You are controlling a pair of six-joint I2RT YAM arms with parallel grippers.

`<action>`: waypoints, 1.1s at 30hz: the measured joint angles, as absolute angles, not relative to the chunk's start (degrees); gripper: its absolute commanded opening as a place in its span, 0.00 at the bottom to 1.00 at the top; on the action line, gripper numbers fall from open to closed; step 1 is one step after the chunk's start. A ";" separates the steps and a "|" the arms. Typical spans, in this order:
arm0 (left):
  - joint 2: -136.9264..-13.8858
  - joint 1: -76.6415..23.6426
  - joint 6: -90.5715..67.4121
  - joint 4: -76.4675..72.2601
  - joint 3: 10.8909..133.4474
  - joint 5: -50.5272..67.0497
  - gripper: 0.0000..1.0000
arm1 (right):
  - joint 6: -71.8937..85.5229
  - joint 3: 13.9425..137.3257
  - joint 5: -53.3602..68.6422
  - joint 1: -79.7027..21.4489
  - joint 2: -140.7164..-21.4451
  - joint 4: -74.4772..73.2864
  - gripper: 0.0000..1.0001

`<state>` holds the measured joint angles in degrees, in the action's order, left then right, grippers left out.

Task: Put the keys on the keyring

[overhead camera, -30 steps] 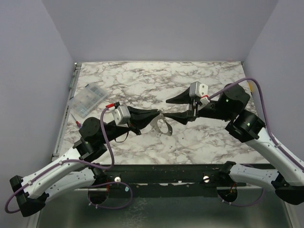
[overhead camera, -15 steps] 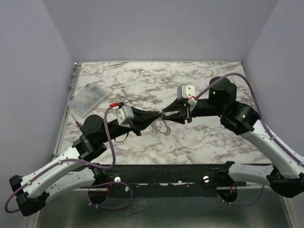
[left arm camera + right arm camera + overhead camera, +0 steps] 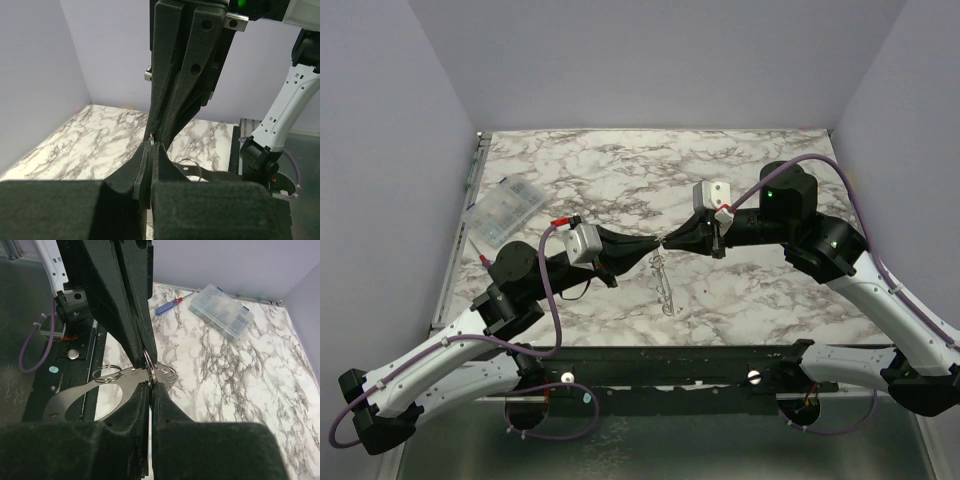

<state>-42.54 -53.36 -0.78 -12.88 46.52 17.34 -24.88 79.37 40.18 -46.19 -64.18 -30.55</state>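
The keyring [image 3: 666, 290] is a thin silvery hoop-shaped plate hanging above the middle of the marble table. The right wrist view shows its flat band [image 3: 80, 391] with small split rings through its holes. My left gripper [image 3: 655, 245] and right gripper [image 3: 667, 242] meet tip to tip above it. Both are shut on one small split ring [image 3: 149, 362] at its top. The left wrist view shows my left gripper [image 3: 151, 146] closed, with the plate [image 3: 212, 174] beyond. My right gripper [image 3: 151, 385] is closed too. No tiny dark key is in view.
A clear plastic box [image 3: 505, 208] lies at the table's far left and also shows in the right wrist view [image 3: 222, 310]. A small blue and red screwdriver [image 3: 167, 306] lies beside it. The black rail [image 3: 670, 365] runs along the near table edge.
My right gripper, open and apart a second ago, has shut against my left gripper's tips. The keyring has swung from broadside to hanging narrow and lower.
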 measured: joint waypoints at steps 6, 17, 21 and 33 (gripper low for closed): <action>-42.48 -53.39 -0.86 -12.93 46.52 16.47 0.00 | -24.47 77.82 39.94 -46.19 -63.31 -28.97 0.01; -40.69 -53.76 -2.46 -17.32 44.86 10.90 0.00 | -16.36 68.90 39.57 -46.22 -59.68 -11.92 0.01; -40.53 -53.76 -3.68 -20.16 43.86 8.84 0.00 | -12.80 66.57 39.27 -46.15 -59.44 -6.17 0.02; -39.88 -53.45 -5.96 -29.69 42.33 1.67 0.00 | -9.72 64.40 38.68 -46.17 -59.35 -4.10 0.50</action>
